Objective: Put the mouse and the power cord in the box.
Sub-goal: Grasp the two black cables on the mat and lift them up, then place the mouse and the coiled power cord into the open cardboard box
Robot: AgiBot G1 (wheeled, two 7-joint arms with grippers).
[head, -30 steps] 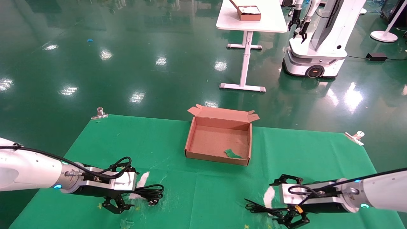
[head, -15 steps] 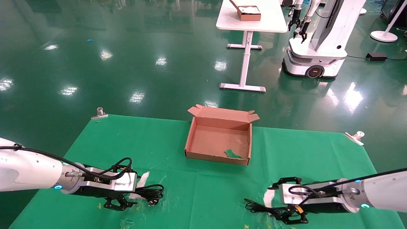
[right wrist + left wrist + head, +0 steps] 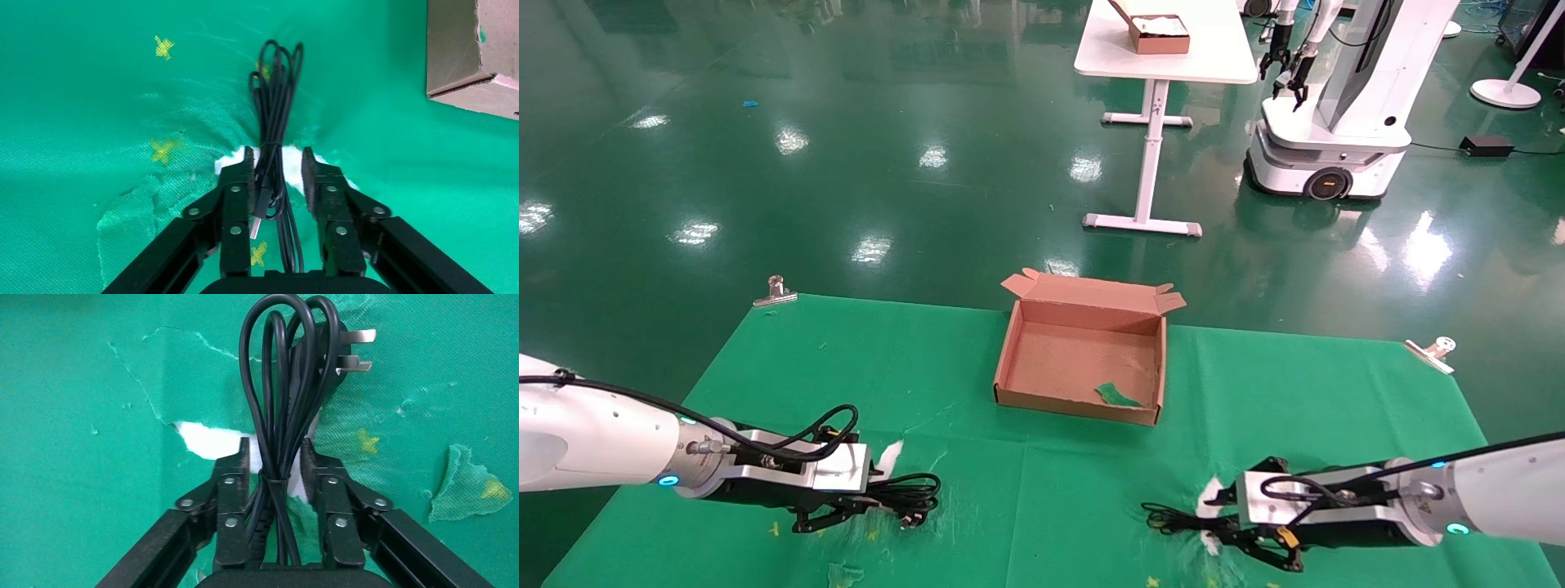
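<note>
Both grippers are holding still at table height, jaws narrowing. The left gripper (image 3: 275, 471) is straddling the thick black coiled power cord (image 3: 287, 386), part-open, near the green cloth's (image 3: 1042, 490) front-left corner. The right gripper (image 3: 278, 174), equally part-open, brackets the thin black mouse cable (image 3: 275, 98) front-right; loose loops could slip out or snag the torn cloth, short of the empty brown cardboard box (image 3: 1009, 359) mid-table.

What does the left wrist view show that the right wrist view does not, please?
Only the left wrist view: the thick black coiled power cord with a pronged plug, lying between the left gripper's fingers, not yet clamped. Only the right wrist view: a thin black cable bundle with a metal-tipped plug between the right gripper's fingers, and a corner of the brown cardboard box. Both: torn green table cloth.
</note>
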